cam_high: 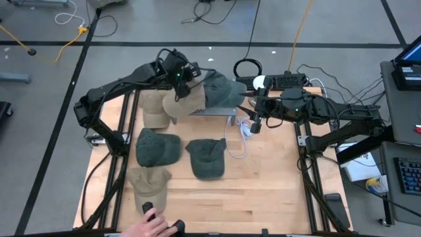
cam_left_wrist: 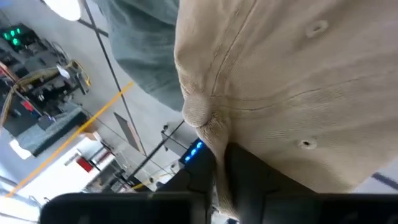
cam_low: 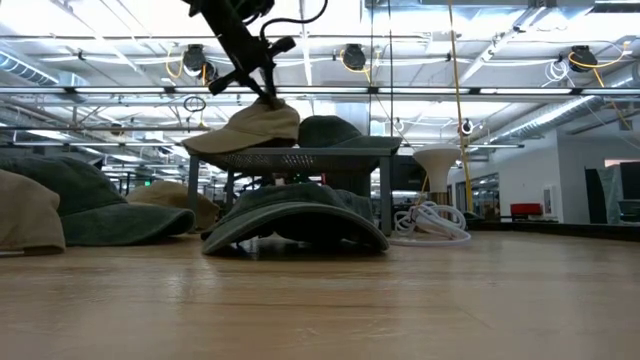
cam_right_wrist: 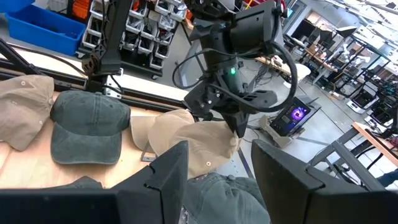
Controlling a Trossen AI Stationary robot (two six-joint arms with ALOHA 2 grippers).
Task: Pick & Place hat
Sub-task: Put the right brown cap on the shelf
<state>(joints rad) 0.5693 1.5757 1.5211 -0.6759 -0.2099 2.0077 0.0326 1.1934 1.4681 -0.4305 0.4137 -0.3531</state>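
The left tool (cam_high: 182, 80) was at the far side of the table (cam_high: 263, 178), up over a small raised metal tray (cam_low: 300, 156). A tan hat (cam_high: 186, 100) lay on the left part of that tray. The tool was touching the top of this hat. In the left wrist view, one dark finger (cam_left_wrist: 249, 180) was pressed against the hat's cloth, and some cloth was bunched up beside it. The left tool was nearly closed, with the bunched cloth between its fingers.

A green hat (cam_high: 220, 91) sat on the same tray, just to the right of the tan hat and touching it.

The right tool (cam_high: 253, 123) hung just to the right of the tray. Its two fingers stood apart with nothing between them. A bundle of white cord (cam_low: 432, 222) lay on the table under it.

More hats were spread on the table. Another tan hat (cam_high: 154, 110) lay to the left of the tray. Two green hats (cam_high: 158, 147) (cam_high: 208, 157) sat side by side in the middle. A third tan hat (cam_high: 148, 182) lay nearer, on the left.

At the near edge, a person's hand (cam_high: 147, 227) rested by a small dark thing (cam_high: 149, 210).
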